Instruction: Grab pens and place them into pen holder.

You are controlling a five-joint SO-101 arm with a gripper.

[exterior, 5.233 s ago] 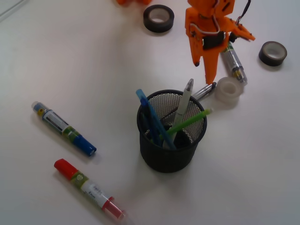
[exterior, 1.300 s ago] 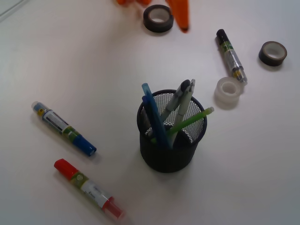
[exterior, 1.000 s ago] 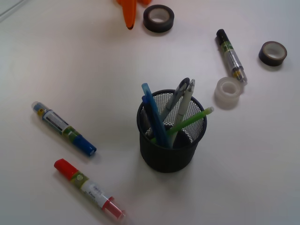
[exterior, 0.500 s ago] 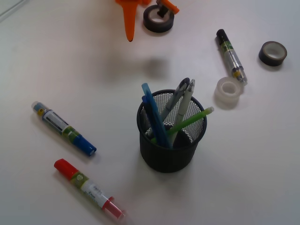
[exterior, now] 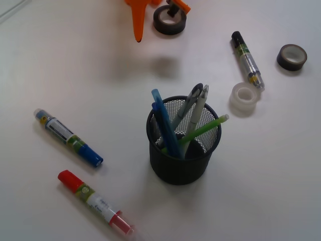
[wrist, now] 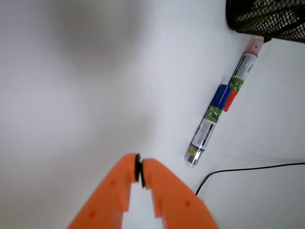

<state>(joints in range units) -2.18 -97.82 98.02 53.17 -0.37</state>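
Standing in holder: pens (exterior: 185, 123) upright inside pen holder (exterior: 181, 159), mid-counter (exterior: 75, 65)
Gripper: gripper (wrist: 138, 175) clenched, empty, far side above counter

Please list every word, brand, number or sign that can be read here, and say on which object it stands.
No text can be read.
Blue-capped marker: printed label, too blurred.
Red-capped marker: label too blurred.
Black-capped marker: label too small.
Pen holder, pens, tape rolls: no lettering visible.
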